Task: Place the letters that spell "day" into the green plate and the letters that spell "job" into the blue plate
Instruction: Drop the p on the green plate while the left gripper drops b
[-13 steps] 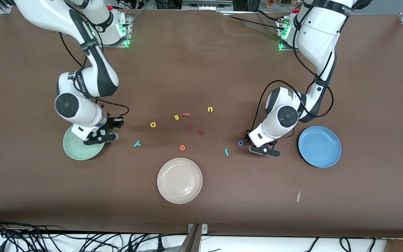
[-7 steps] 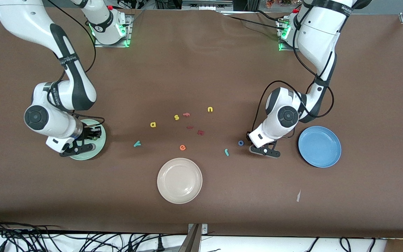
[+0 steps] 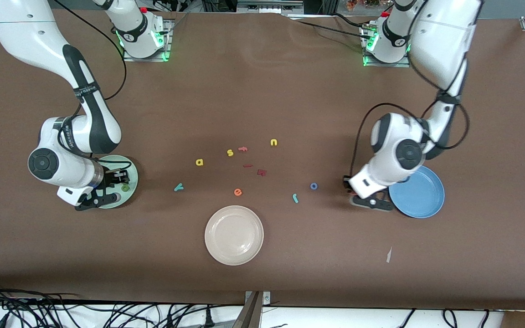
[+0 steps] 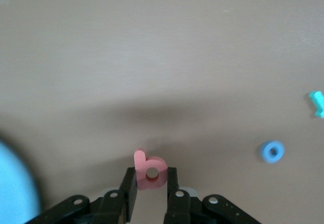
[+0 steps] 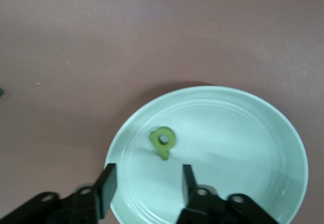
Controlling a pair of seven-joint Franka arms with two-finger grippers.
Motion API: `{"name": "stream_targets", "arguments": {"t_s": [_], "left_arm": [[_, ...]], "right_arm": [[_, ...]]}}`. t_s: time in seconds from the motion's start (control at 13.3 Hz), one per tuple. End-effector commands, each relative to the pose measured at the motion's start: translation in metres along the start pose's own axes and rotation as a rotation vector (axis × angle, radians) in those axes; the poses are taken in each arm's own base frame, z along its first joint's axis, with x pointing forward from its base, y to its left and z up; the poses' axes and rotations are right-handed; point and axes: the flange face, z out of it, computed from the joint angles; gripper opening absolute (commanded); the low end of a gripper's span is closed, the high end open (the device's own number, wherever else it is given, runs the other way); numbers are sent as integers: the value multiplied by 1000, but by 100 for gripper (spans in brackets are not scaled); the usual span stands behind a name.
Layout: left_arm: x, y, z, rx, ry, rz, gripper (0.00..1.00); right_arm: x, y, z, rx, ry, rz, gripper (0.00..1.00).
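The olive-green d (image 5: 163,141) lies flat in the green plate (image 5: 263,133), apart from the right gripper (image 5: 147,183), whose fingers stand open and empty over the plate's edge. The salmon-red b (image 4: 149,168) is pinched between the closed fingers of the left gripper (image 4: 152,196), over the table just beside the blue plate (image 3: 422,193). The blue o (image 3: 313,186) and teal j (image 3: 295,197) lie on the table near it.

Front view high, facing robots, whole table (image 3: 262,91); wrist views close, looking down past tools.
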Motion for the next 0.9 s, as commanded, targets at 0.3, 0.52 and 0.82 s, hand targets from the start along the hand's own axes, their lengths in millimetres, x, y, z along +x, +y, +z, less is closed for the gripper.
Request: {"name": "stream_targets", "arguments": {"t_s": [0.3,0.52,0.82], "left_arm": [[-56,-134,-24,-20,-46,162,5],[-53,-129,-26,-17,-39,159,44],[-49,-114,-22,-20,-40,178,73]], "right_arm": [[10,-49,-12,12,-10,35,100],[15,-83,-13,19,-5,64,100],[21,-113,-12,30,21,31,100]]}}
